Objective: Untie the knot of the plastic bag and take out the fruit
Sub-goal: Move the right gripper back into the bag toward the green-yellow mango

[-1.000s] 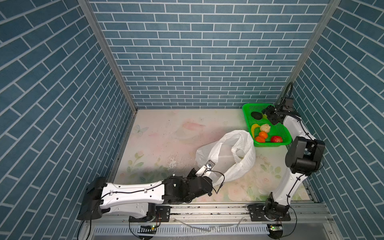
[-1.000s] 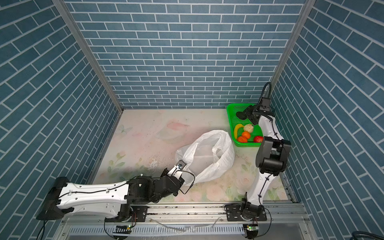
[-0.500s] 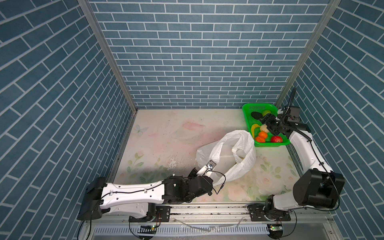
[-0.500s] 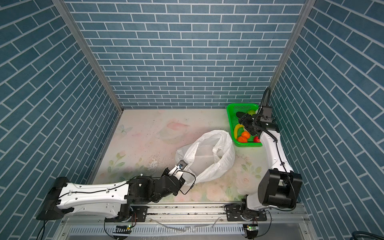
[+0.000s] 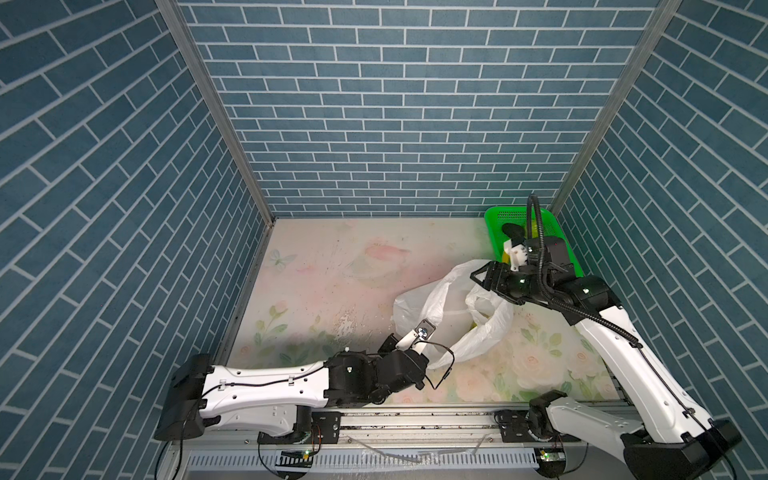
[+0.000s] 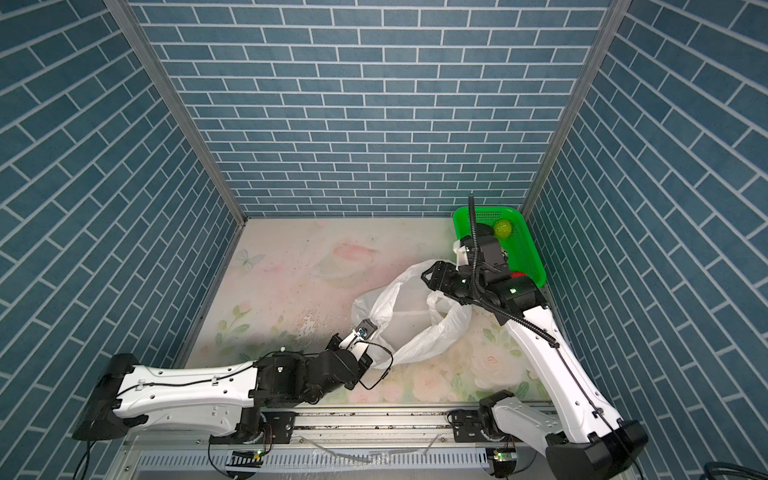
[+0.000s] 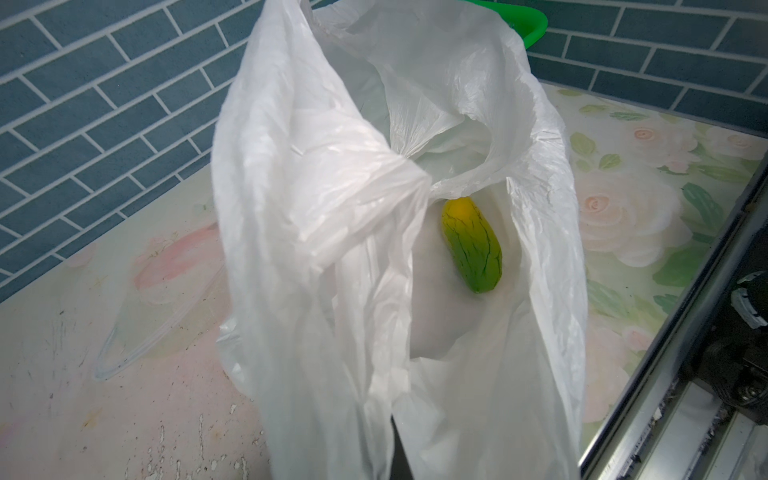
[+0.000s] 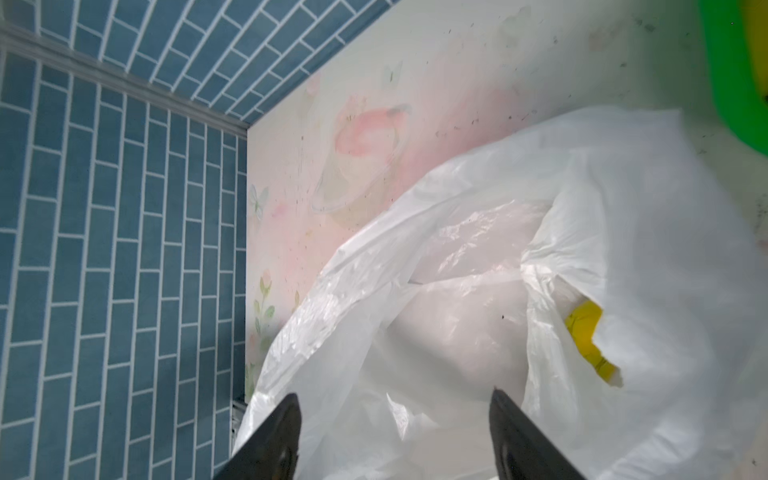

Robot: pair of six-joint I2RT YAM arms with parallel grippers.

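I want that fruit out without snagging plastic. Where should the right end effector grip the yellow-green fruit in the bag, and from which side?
Probably the yellow-green fruit across its narrow middle, jaws either side of its long axis. Bring the right end effector down through the open mouth of the bag: the fruit lies flat on the bag floor, but with folds of plastic close around it.

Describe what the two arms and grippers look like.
Both arms have white shells with black joints. The left arm carries a thin black cable; the right arm a ribbed black hose and green lights. The right gripper has black tapering fingers.
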